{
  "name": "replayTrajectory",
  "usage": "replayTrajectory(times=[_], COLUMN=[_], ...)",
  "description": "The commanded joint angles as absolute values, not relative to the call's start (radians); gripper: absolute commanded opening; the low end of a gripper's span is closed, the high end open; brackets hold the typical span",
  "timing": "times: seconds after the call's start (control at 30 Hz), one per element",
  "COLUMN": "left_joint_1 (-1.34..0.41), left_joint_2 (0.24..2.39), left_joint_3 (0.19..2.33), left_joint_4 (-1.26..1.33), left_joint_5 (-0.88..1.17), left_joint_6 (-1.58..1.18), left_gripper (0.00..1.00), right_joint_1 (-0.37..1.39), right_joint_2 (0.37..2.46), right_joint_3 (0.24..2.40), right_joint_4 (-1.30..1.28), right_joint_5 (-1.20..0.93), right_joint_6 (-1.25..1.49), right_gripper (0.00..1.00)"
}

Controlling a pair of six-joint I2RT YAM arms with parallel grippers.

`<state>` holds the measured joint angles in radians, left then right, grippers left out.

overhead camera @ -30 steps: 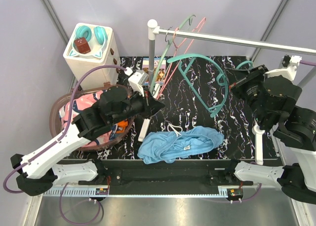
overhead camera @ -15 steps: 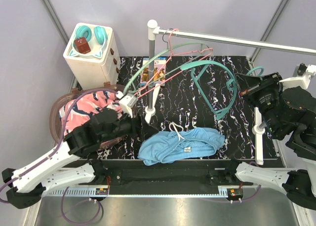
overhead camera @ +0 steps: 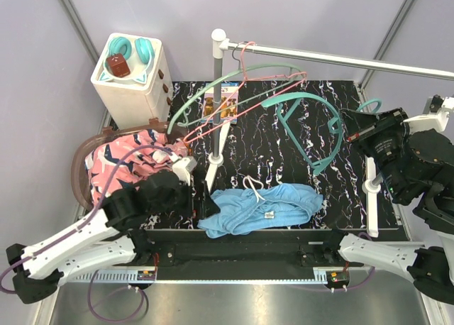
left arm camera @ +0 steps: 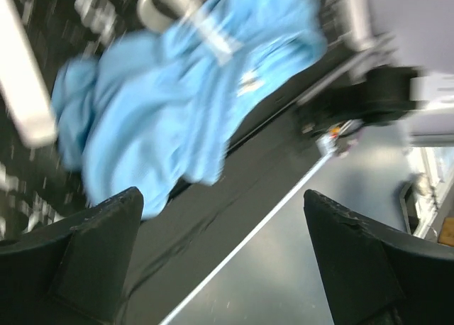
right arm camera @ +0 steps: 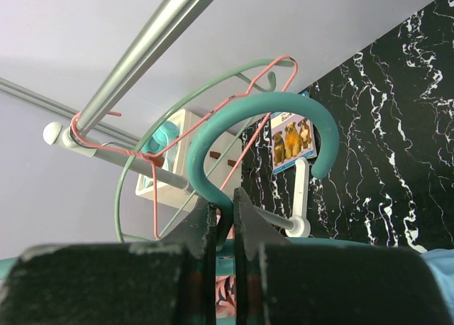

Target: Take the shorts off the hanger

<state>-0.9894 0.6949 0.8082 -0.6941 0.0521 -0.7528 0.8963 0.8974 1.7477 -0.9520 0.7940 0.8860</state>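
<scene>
The plain light blue shorts (overhead camera: 259, 206) lie crumpled on the black marbled table (overhead camera: 284, 155) near its front edge, and show blurred in the left wrist view (left arm camera: 177, 105). My left gripper (overhead camera: 201, 199) hangs open and empty just left of them (left arm camera: 223, 247). The pink shorts (overhead camera: 131, 158) with navy-and-white prints lie in the brown basket (overhead camera: 81, 170). My right gripper (overhead camera: 352, 133) is shut on the neck of a thick teal hanger (overhead camera: 305, 119), held in the air (right arm camera: 225, 211). A pink and a green wire hanger (overhead camera: 245, 75) hang from the rail, slanting down to the pink shorts.
A metal rail (overhead camera: 333, 57) on a white post (overhead camera: 218, 98) crosses the back. At the back left stands a white box (overhead camera: 128, 80) with teal headphones on top. A dog picture card (overhead camera: 222, 101) lies by the post.
My left gripper has opened and pulled back from the post toward the near left. The wire hangers swung left toward the basket. My right arm drew right with the teal hanger.
</scene>
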Motion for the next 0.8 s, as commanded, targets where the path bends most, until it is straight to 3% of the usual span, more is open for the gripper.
replayTrajectory(times=[0.0, 0.6, 0.7, 0.77], left_joint_1=[-0.991, -1.04, -1.067, -1.078], left_joint_2=[0.722, 1.261, 1.324, 1.332], left_joint_3=[0.736, 0.681, 0.68, 0.649], left_joint_4=[-0.716, -0.394, -0.373, -0.354], left_joint_5=[0.02, 0.044, 0.026, 0.002], left_joint_6=[-0.894, -0.776, -0.772, -0.778], left_gripper=[0.99, 0.99, 0.83, 0.6], right_joint_1=[0.902, 0.902, 0.902, 0.9], right_joint_2=[0.891, 0.833, 0.828, 0.827], right_joint_3=[1.767, 1.658, 1.638, 1.634], right_joint_4=[-0.907, -0.897, -0.899, -0.899], right_joint_5=[0.815, 0.765, 0.759, 0.761], right_joint_6=[0.859, 0.943, 0.956, 0.96], right_gripper=[0.0, 0.0, 0.0, 0.0])
